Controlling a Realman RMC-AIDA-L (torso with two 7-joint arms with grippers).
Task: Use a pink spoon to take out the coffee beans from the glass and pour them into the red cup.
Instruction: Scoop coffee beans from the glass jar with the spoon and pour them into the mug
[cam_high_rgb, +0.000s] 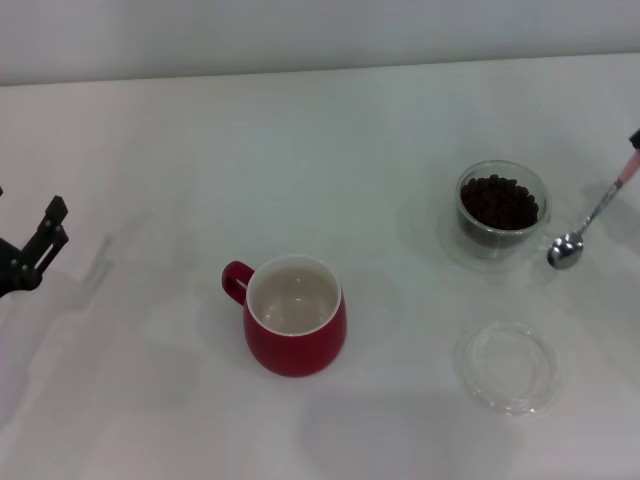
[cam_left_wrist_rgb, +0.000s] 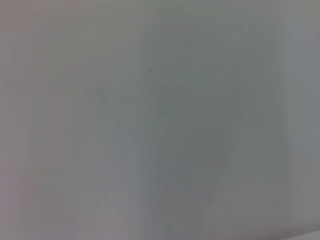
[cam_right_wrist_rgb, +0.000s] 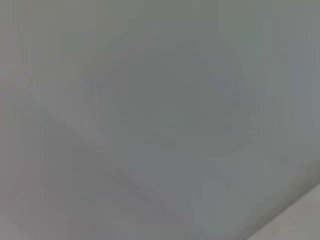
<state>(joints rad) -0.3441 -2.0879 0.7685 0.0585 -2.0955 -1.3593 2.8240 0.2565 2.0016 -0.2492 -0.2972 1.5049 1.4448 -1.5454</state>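
Note:
The red cup (cam_high_rgb: 295, 316) stands upright mid-table, its white inside empty, its handle to the left. The glass (cam_high_rgb: 502, 212) stands at the right, filled with dark coffee beans (cam_high_rgb: 498, 203). The pink spoon (cam_high_rgb: 590, 222) slants just right of the glass, with its metal bowl low by the glass's base and its pink handle up at the right edge. My right gripper (cam_high_rgb: 635, 140) shows only as a dark tip at that edge, shut on the handle. My left gripper (cam_high_rgb: 58, 220) is parked at the far left, open and empty. Both wrist views show only blank surface.
A flat shallow clear round dish (cam_high_rgb: 507, 365) lies on the white table (cam_high_rgb: 150, 150) in front of the glass. The table's back edge meets a pale wall.

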